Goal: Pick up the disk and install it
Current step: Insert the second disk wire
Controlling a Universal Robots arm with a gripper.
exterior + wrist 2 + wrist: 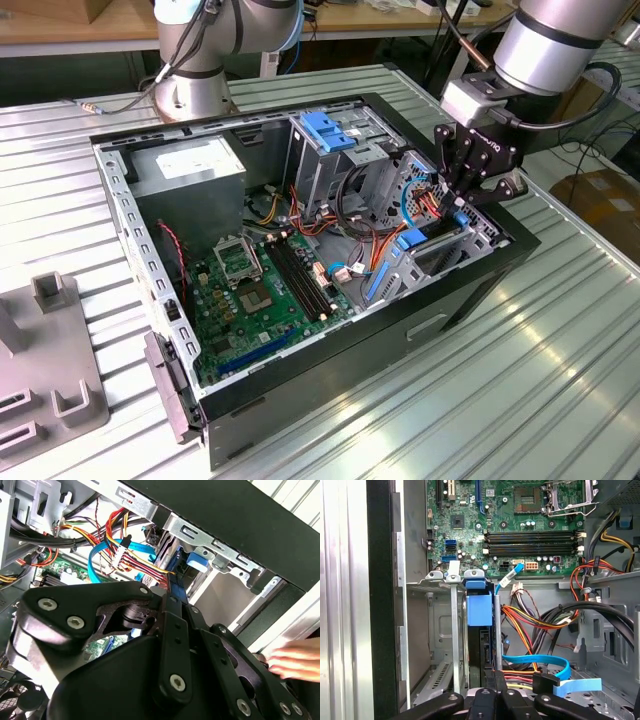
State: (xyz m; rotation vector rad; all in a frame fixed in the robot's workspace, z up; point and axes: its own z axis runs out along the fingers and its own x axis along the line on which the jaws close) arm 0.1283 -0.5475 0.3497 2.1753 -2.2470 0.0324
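I see gripper (487,192) low over case (300,420) front corner, fingers pinched on disk (481,645) standing edgewise in cage slot (451,630). I judge insertion partly done; seating, release remain.

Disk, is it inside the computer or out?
Inside. The disk stands on edge in the metal drive cage of the open computer case.

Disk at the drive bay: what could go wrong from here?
Snag: the blue flat cable and coloured wire bundle lie right beside the gripper. Jam: the disk stands edge-on between narrow bay guides, so a slight tilt could bind it. A hand is close by.
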